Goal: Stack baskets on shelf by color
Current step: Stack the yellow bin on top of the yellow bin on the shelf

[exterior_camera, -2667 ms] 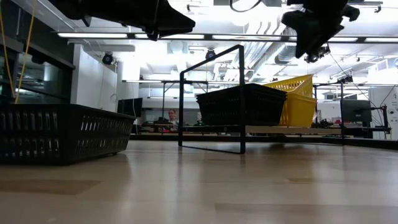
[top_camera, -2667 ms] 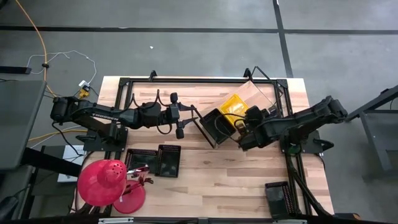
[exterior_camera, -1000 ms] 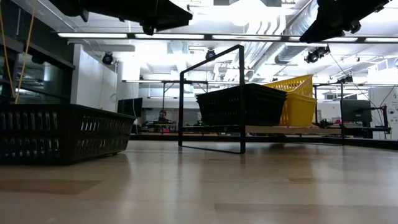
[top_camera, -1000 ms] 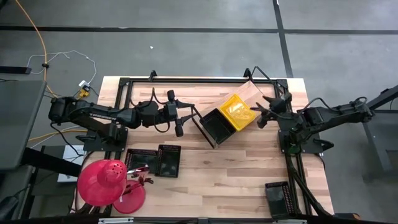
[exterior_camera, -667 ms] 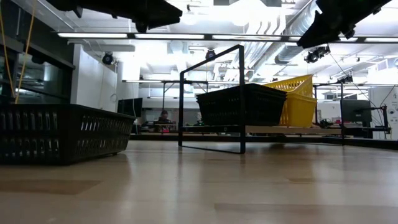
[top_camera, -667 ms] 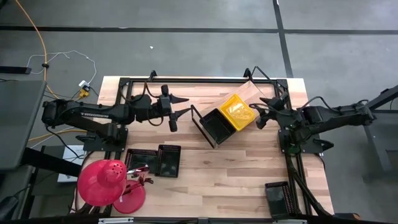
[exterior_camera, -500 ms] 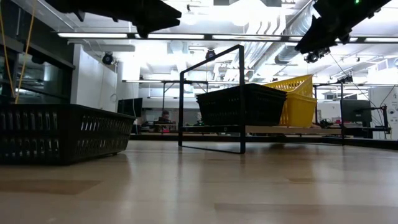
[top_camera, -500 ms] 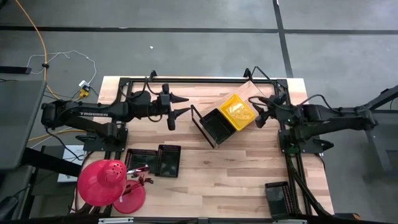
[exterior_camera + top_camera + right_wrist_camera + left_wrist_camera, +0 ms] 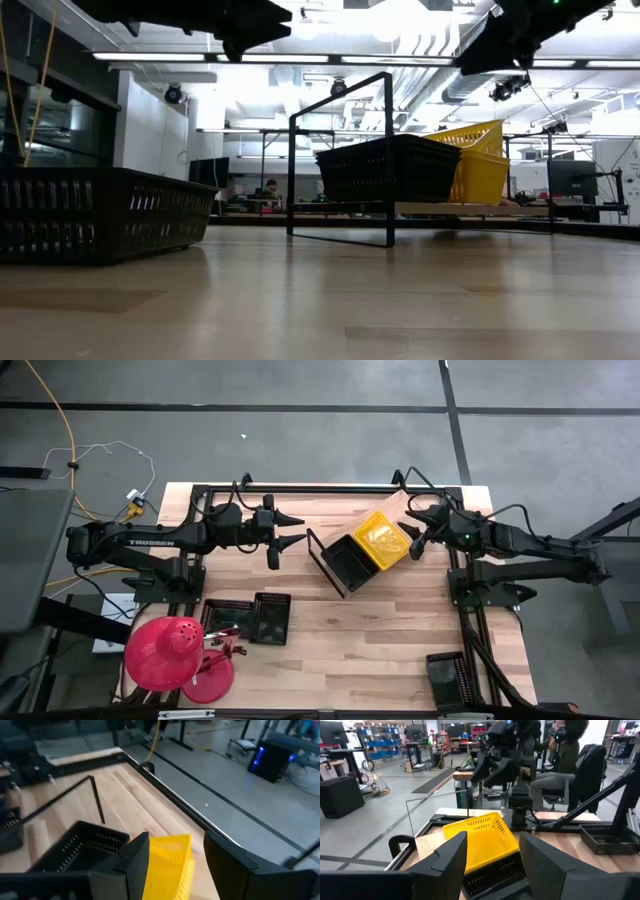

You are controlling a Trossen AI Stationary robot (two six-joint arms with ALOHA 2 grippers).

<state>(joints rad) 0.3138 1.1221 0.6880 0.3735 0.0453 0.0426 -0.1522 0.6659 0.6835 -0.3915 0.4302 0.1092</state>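
On the slanted shelf [image 9: 400, 510], two yellow baskets sit beside a black basket [image 9: 347, 563], sorted by color. Both grippers, left [image 9: 290, 530] and right [image 9: 410, 530], hover nearby with jaws released, empty.

Quick headcount on the table

Two yellow baskets [image 9: 381, 541] and one black basket [image 9: 348, 563] on the shelf [image 9: 417, 508], three more black baskets [image 9: 270, 618] off it, one red dome [image 9: 167, 650], two arms.
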